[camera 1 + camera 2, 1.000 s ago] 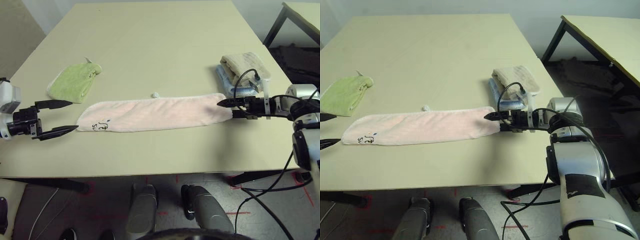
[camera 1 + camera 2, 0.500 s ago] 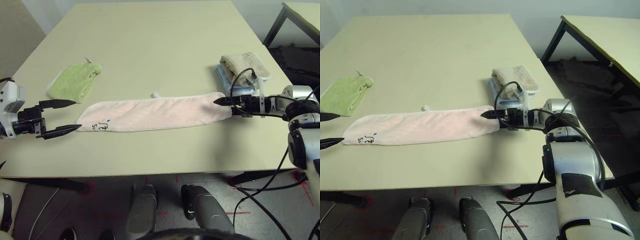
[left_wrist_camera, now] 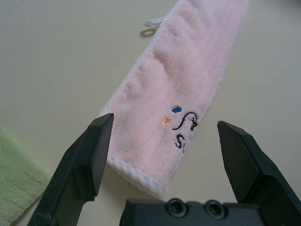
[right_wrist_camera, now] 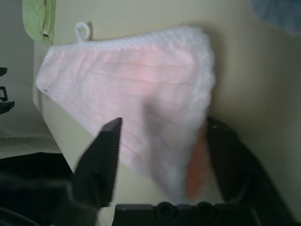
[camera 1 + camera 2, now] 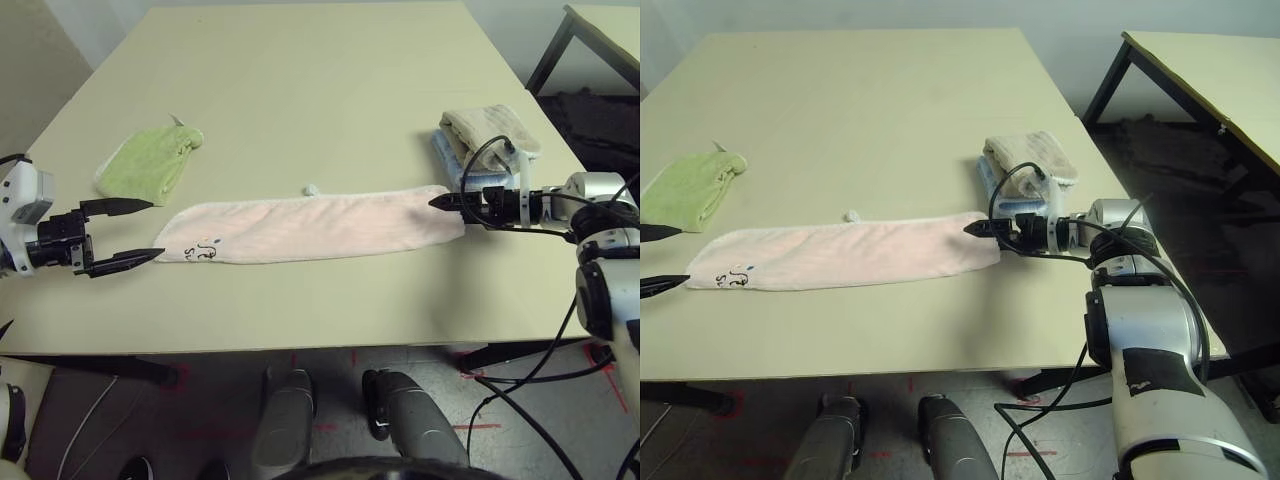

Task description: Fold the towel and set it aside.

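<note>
The pale pink towel point(image 5: 310, 228) lies as a long folded strip across the near part of the table, its white loop point(image 5: 311, 188) on the far edge and dark lettering point(image 3: 184, 133) at its left end. My left gripper point(image 5: 155, 229) is open just off that lettered end, level with the table. My right gripper point(image 5: 437, 202) is at the strip's right end, open but narrowed. In the right wrist view the towel's end point(image 4: 141, 89) lies between its fingers point(image 4: 104, 155).
A light green cloth point(image 5: 150, 162) lies at the left, behind my left gripper. Folded beige point(image 5: 490, 130) and light blue point(image 5: 462, 172) towels are stacked just behind my right gripper. A second table point(image 5: 1220, 70) stands off to the right.
My right gripper's fingers have drawn closer together around the towel's right end. My left gripper has edged slightly toward the lettered end and stays wide open.
</note>
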### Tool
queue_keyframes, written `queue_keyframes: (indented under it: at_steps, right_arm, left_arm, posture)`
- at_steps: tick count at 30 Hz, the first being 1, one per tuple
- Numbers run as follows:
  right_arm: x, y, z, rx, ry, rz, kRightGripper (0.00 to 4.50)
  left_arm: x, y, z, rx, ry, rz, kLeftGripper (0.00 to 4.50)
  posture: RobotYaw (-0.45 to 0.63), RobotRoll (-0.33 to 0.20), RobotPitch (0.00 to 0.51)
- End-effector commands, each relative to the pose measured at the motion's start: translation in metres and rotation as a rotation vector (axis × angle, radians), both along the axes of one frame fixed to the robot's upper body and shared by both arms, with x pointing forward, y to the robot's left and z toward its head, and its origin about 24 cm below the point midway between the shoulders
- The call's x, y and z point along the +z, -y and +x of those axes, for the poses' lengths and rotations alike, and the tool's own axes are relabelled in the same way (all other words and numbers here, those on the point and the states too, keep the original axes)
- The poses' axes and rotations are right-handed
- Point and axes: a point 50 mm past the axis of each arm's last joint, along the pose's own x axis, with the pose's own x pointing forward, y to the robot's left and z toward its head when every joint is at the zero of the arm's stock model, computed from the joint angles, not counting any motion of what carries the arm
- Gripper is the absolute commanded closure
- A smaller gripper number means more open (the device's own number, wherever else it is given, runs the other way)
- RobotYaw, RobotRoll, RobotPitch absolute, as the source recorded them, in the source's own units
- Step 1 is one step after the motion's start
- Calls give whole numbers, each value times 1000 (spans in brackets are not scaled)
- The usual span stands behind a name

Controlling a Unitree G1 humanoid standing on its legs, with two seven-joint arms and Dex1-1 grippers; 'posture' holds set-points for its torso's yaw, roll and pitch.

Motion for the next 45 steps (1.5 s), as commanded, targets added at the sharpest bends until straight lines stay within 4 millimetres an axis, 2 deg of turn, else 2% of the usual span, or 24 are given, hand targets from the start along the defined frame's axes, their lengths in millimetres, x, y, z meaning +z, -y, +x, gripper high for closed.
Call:
queue_keyframes:
  at_steps: [1, 4, 7, 15, 24, 29, 37, 39, 45]
  right_arm:
    - [-9, 2, -2, -39, -34, -12, 2368]
    - [-10, 2, -3, -51, -40, -12, 3326]
    - [-10, 5, -5, -52, -55, -8, 4473]
    - [3, 18, -16, -17, -100, -5, 4473]
    - [17, 24, -32, -1, -114, 5, 4473]
    - [18, 36, -41, -23, -118, -27, 4473]
    - [34, 51, -42, -61, -73, -91, 4473]
    - [44, 48, -40, -48, -50, -119, 4473]
    - [79, 15, -34, 34, 15, -136, 4473]
  left_arm:
    - [1, 2, 0, -16, 0, 12, 0]
    - [1, 2, 0, -16, 1, 12, 0]
    - [1, 2, 0, -17, -2, 12, 0]
    - [1, 2, 1, -17, -2, 10, 0]
    - [-1, 6, 6, -27, 2, 4, 0]
    - [0, 7, 7, -28, 3, 6, 0]
    - [0, 6, 8, -26, -1, 13, 0]
    - [1, 6, 9, -24, 0, 15, 0]
    - [1, 5, 9, -18, -2, 20, 0]
  posture:
    - [98, 0, 170]
    - [100, 0, 170]
    - [102, 0, 172]
    - [101, 0, 176]
    - [86, 0, 173]
    - [79, 0, 169]
    - [72, 0, 167]
    - [63, 0, 167]
    - [58, 0, 172]
